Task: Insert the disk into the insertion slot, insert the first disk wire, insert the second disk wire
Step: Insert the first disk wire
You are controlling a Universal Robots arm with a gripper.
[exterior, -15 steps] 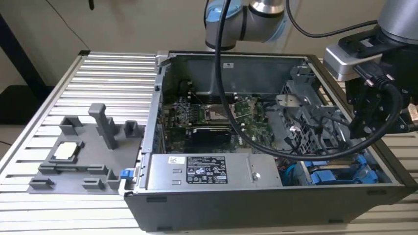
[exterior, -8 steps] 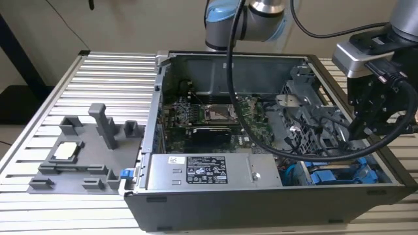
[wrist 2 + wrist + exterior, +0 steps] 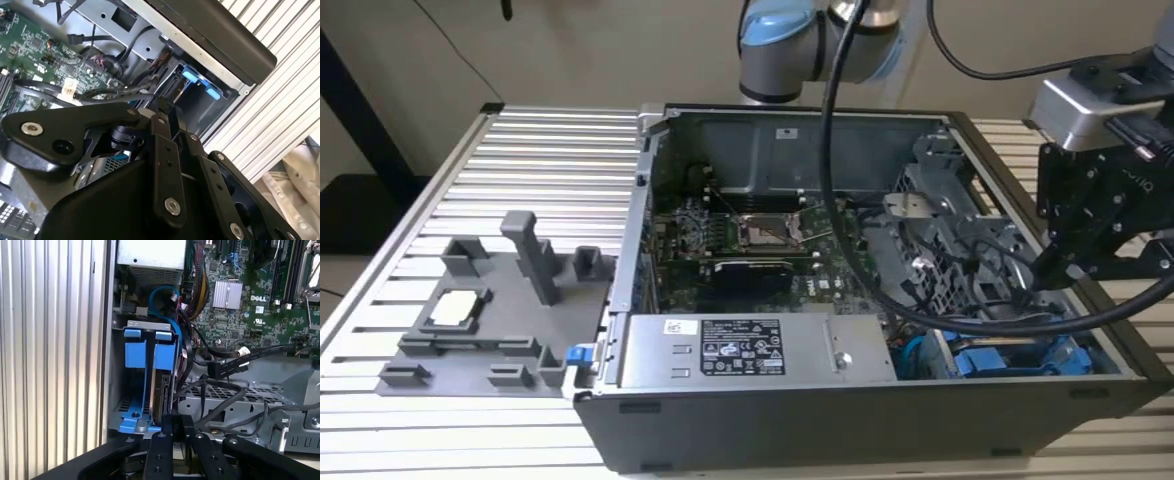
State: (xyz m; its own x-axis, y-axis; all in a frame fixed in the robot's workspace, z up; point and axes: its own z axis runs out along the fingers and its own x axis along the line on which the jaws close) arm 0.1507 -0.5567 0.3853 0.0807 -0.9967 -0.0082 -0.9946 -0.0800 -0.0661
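Status: my gripper (image 3: 173, 421) is down inside the case (image 3: 854, 425), at the drive cage. Fingers (image 3: 161, 447) are partly closed, most likely with something between them. Tips sit right at the near end of the disk (image 3: 161, 385). Touching or a hair off, can't tell.

Disk stands on edge in the insertion slot (image 3: 164, 326), clipped in its blue carrier. Second blue frame (image 3: 135, 356) sits just beside it in the next bay, parallel. Can't tell if the disk is fully seated.

Wires: black flat wire w/ plug (image 3: 217, 367) lies near the cage, apart from the disk. Black cable bundle (image 3: 187, 355) runs along the cage just beside the disk. Blue wire (image 3: 165, 300) loops past the far end of the cage, next to the mobo (image 3: 235, 315).

Exterior view: gripper (image 3: 1051, 272) hangs over the case's side on that view's right. Blue frames (image 3: 1014, 358) are low in the near corner below it. PSU box (image 3: 747, 350) is next to them toward that view's left. Grey parts fixture (image 3: 480, 320) sits on the ribbed table (image 3: 547, 150) outside the case, well apart from me.

2nd wrist view: gripper (image 3: 165, 107) points at the blue frame tabs (image 3: 200, 82), near the case rim.
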